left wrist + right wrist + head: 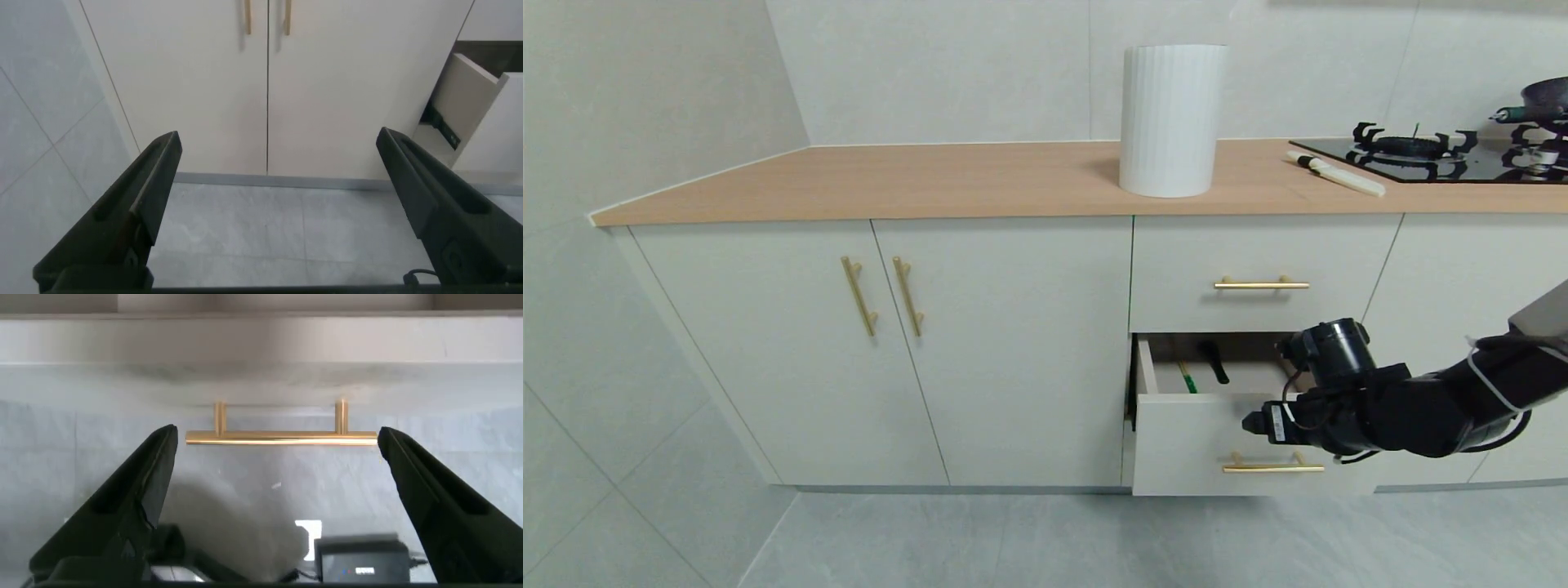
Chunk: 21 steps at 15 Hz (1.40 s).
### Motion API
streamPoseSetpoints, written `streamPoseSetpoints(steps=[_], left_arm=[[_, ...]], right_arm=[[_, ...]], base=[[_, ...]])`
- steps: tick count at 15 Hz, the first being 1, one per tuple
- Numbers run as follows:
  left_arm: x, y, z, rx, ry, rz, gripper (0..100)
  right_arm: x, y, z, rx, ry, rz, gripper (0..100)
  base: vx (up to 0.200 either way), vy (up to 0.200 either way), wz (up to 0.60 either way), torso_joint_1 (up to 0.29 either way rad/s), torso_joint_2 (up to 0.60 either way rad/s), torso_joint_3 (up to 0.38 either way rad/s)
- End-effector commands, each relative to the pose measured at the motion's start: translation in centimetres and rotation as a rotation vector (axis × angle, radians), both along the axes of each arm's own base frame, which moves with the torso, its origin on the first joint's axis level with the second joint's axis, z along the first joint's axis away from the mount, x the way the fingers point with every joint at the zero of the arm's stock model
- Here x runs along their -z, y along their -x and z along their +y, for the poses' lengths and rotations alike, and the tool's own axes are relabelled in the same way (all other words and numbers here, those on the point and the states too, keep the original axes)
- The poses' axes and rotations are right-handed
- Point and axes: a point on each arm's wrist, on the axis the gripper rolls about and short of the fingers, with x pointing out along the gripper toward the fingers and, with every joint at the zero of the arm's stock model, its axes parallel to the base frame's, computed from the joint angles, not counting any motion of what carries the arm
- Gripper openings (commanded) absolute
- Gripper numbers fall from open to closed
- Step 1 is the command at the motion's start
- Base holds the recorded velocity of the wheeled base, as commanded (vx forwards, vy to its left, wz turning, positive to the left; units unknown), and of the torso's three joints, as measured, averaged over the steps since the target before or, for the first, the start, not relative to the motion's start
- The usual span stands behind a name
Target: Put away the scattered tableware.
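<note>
- Pale wood-grain countertop (pixel 931 180) runs along a tiled kitchen wall. A tall white ribbed cylinder (pixel 1172 118) stands on it.
- The scattered tableware in sight is a cream-handled knife (pixel 1335 173). It lies flat on the counter, just beside the black glass gas hob (pixel 1421 163).
- Below, the lower white drawer (pixel 1184 441) stands pulled out. A green-handled utensil (pixel 1187 377) and a black-handled utensil (pixel 1217 366) lie inside it, side by side.
- The right claw (pixel 278 439) hangs at the drawer's front, level with its brass bar handle (pixel 1272 468). Its fingers are spread wide and released, with the bar ahead in the gap and nothing clasped.
- The left claw (pixel 278 147) is also spread and holds nothing. It is low and faces the white double cabinet doors (pixel 270 82) and the grey floor tiles, with the open drawer off to one side.
</note>
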Motion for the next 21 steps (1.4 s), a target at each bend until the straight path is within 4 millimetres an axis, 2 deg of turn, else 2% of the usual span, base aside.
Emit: streamPoseSetpoints(steps=[1,4,7,12,15,19,21], left_arm=[[0.0,0.0,0.0,0.0,0.0,0.0,100],[0.0,0.0,0.0,0.0,0.0,0.0,100],[0.0,0.0,0.0,-0.002,0.0,0.0,100],[0.0,0.0,0.0,0.0,0.0,0.0,100],[0.0,0.0,0.0,0.0,0.0,0.0,100],[0.0,0.0,0.0,0.0,0.0,0.0,100],[0.0,0.0,0.0,0.0,0.0,0.0,100]], right_arm=[[1.2,-1.8,-0.2,0.017,0.002,0.005,100],[1.3,-4.0,-0.5,0.017,0.008,-0.046,100],[1.3,-5.2,-0.7,0.022,0.01,-0.089,100],[2.6,-7.9,-1.4,0.037,0.01,-0.169,100],[2.9,-9.2,-1.7,0.051,0.005,-0.196,100],[3.1,-9.9,-1.7,0.055,-0.003,-0.243,100],[3.9,-10.8,-1.6,0.079,0.007,-0.282,100]], base=[[0.0,0.0,0.0,0.0,0.0,0.0],[0.0,0.0,0.0,0.0,0.0,0.0],[0.0,0.0,0.0,0.0,0.0,0.0],[0.0,0.0,0.0,0.0,0.0,0.0],[0.0,0.0,0.0,0.0,0.0,0.0],[0.0,0.0,0.0,0.0,0.0,0.0],[0.0,0.0,0.0,0.0,0.0,0.0]])
